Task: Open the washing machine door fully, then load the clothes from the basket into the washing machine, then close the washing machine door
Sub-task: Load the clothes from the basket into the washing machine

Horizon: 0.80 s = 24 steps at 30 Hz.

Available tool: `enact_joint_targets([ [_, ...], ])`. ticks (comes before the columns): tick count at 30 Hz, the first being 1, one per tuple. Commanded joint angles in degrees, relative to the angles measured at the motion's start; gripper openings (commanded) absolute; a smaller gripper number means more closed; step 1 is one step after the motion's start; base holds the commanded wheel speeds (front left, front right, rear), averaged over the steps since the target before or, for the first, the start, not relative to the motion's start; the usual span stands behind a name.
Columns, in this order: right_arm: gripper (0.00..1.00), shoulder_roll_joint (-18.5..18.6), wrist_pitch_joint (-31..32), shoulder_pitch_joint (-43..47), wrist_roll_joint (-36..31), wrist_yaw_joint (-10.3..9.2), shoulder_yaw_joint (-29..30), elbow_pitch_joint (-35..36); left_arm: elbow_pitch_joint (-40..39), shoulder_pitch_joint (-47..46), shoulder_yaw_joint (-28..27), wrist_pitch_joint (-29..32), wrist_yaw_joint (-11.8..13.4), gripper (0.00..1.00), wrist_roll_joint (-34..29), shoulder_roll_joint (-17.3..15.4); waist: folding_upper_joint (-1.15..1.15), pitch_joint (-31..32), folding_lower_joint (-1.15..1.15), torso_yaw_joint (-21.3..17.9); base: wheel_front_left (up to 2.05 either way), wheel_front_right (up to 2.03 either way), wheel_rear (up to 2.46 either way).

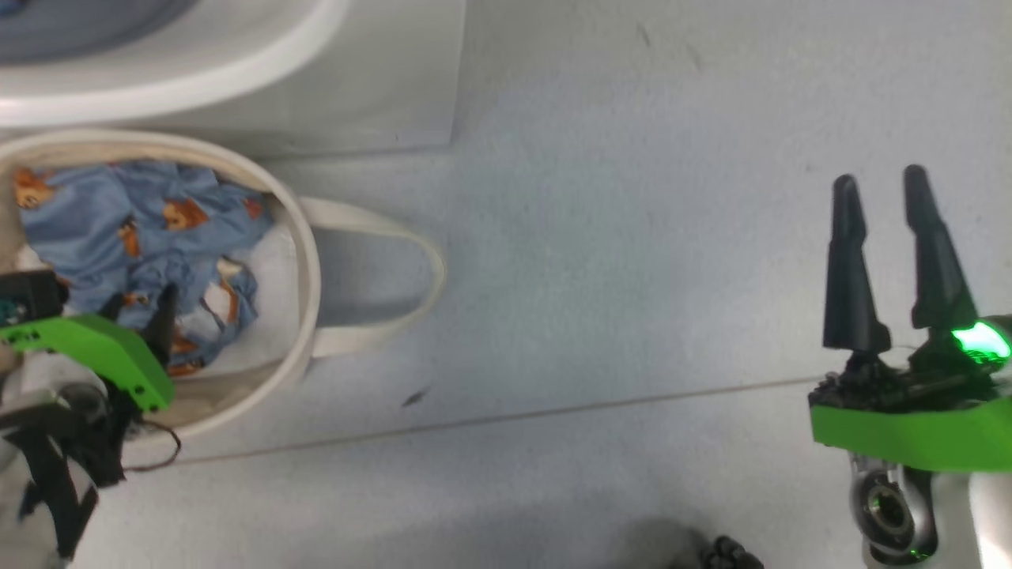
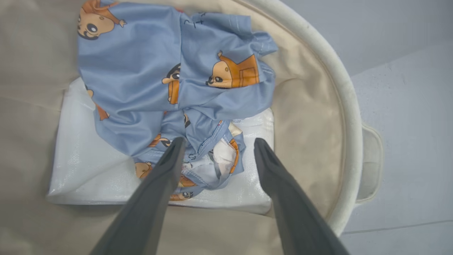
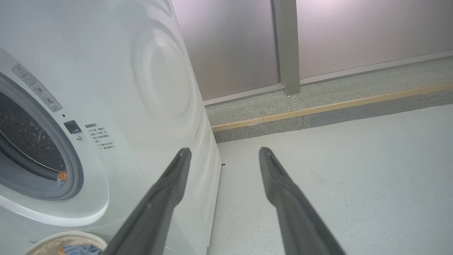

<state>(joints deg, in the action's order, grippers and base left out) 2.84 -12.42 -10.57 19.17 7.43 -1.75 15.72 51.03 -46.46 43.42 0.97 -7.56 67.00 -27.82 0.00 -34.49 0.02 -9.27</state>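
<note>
The cream basket [image 1: 304, 261] stands on the floor in front of the white washing machine [image 1: 356, 79]. Light blue clothes [image 2: 170, 81] with orange cartoon figures lie crumpled on white padding [image 2: 88, 166] inside the basket [image 2: 339, 88]. My left gripper [image 2: 217, 143] is open, and its fingertips straddle the near edge of the clothes [image 1: 142, 221]. In the head view the left gripper [image 1: 141, 312] hangs over the basket. My right gripper [image 1: 881, 190] is open and empty over bare floor at the right. The washing machine [image 3: 141, 88] shows its open drum mouth [image 3: 28, 141]. Its door is out of view.
One basket handle strap [image 1: 411, 276] lies out on the floor to the right. Past the machine's side there is a wall with a grey post [image 3: 286, 46] and a wooden floor strip [image 3: 318, 109]. A small dark object [image 1: 727, 553] sits at the bottom edge.
</note>
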Motion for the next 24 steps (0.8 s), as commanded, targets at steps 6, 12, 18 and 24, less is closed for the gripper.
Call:
enact_joint_targets([
  [6, 1.00, 0.04, -1.10, 0.47, -0.78, 0.06, 0.85, 5.41, 1.87, -4.72, 0.79, 0.07, 0.08, 1.00, 4.46, -3.55, 0.00, -8.80, -0.02, 0.47, 0.00, 0.00, 0.00],
  [12, 1.00, 0.04, -0.54, 0.70, -1.81, 0.06, 2.34, 9.11, 3.02, -9.41, 2.70, -0.64, 0.08, 1.00, 7.29, -3.55, 0.00, -13.53, -0.02, 1.73, 0.00, 0.00, 0.00],
  [18, 1.00, 0.04, 0.12, 1.81, -2.04, 0.06, 4.39, 12.81, 3.60, -13.94, 4.39, -2.49, 0.08, 1.00, 9.11, -3.00, 0.00, -17.79, -0.02, 3.17, 0.00, 0.00, 0.00],
  [24, 1.00, 0.04, 0.26, 2.09, -2.20, 0.06, 5.48, 15.42, 4.67, -16.48, 6.67, -3.71, 0.08, 1.00, 10.20, -3.04, 0.00, -20.10, -0.02, 3.42, 0.00, 0.00, 0.00],
])
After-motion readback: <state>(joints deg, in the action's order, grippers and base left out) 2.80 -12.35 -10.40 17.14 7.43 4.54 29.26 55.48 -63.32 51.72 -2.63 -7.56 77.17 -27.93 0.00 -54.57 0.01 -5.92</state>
